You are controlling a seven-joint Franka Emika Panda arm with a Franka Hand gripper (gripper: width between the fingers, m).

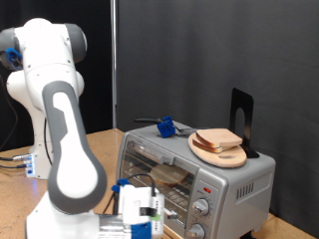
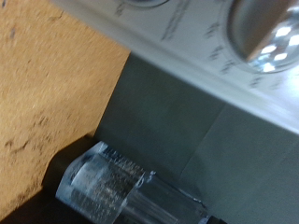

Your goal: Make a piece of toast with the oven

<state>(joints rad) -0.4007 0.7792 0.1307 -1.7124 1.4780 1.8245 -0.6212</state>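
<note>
My gripper [image 1: 143, 214] hangs low in front of the oven [image 1: 194, 179], close to its knobs [image 1: 200, 207], which suits working the controls more than handling bread; whether my fingers are spread or pressed together I cannot tell, since the wrist view shows only one clear fingertip [image 2: 121, 187] under a shiny knob [image 2: 266, 33]. Inside the oven, behind the glass, a piece of toast [image 1: 171, 175] seems to lie on the rack. More slices [image 1: 219, 140] sit on the round wooden board [image 1: 217, 153] on top of the oven.

A round wooden board [image 1: 219, 152] lies beside a black stand [image 1: 242, 118] and a small blue object [image 1: 165, 125]. Below is the tan tabletop [image 1: 20, 204]; black curtains [image 1: 199, 50] hang behind.
</note>
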